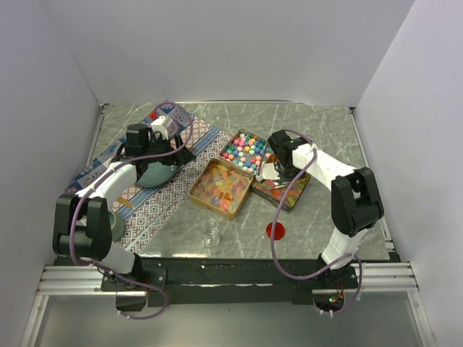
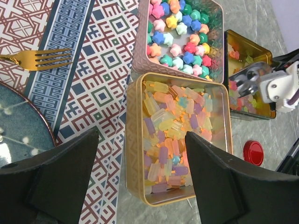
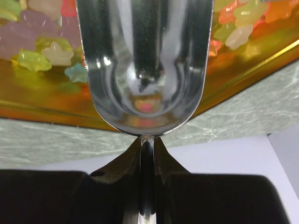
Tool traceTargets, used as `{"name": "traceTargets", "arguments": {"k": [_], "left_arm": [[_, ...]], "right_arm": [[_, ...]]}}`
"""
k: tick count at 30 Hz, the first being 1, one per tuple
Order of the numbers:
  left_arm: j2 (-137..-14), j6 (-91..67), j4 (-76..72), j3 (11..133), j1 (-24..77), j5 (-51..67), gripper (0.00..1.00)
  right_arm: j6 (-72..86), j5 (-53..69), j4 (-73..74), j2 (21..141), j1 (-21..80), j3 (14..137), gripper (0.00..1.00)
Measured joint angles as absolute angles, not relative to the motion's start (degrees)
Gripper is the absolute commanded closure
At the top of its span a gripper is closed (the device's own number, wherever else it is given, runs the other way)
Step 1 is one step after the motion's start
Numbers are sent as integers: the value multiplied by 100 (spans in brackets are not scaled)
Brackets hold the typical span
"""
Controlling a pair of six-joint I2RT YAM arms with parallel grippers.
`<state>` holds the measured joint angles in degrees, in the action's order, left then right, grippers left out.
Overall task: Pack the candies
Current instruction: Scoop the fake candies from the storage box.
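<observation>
Three open tins sat mid-table (image 1: 325,144), all w/ candies. Far tin (image 1: 244,150): pastel star candies (image 2: 180,35), pink/blue/green/white. Near-left tin (image 1: 221,188): translucent yellow-pink candies (image 2: 175,130). Right tin (image 1: 287,189): orange-red-yellow candies (image 3: 240,32). Right fingers (image 3: 126,161) were clamped on handle of metal scoop (image 3: 145,65), scoop bowl over right tin. Left fingers (image 2: 60,172) stood wide apart, over blue plate (image 1: 155,173) on patterned mat (image 1: 170,206) at left. Gold fork (image 2: 35,58) lay on mat. Red disc (image 1: 275,230) lay on table, near side of right tin.

no readable text or labels
</observation>
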<state>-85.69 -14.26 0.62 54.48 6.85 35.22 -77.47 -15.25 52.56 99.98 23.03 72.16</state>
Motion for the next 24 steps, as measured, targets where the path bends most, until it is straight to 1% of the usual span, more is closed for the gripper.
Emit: {"name": "traceTargets", "arguments": {"k": [5,14,19,24], "left_arm": [[-8611,-1417,200,5529,685,3514,19],[-8956,-1269,506,5975,685,3468,19],[-9146,-1199,711,6235,685,3459,19],[-9321,-1007,1046,6600,685,3452,19]], "right_arm": [[-7782,-1166,5059,10202,2414,7181,100],[-7697,-735,5164,10455,2462,7234,100],[-7660,-54,5179,10490,2281,7301,100],[-7664,733,4665,10197,2165,6770,100]]}}
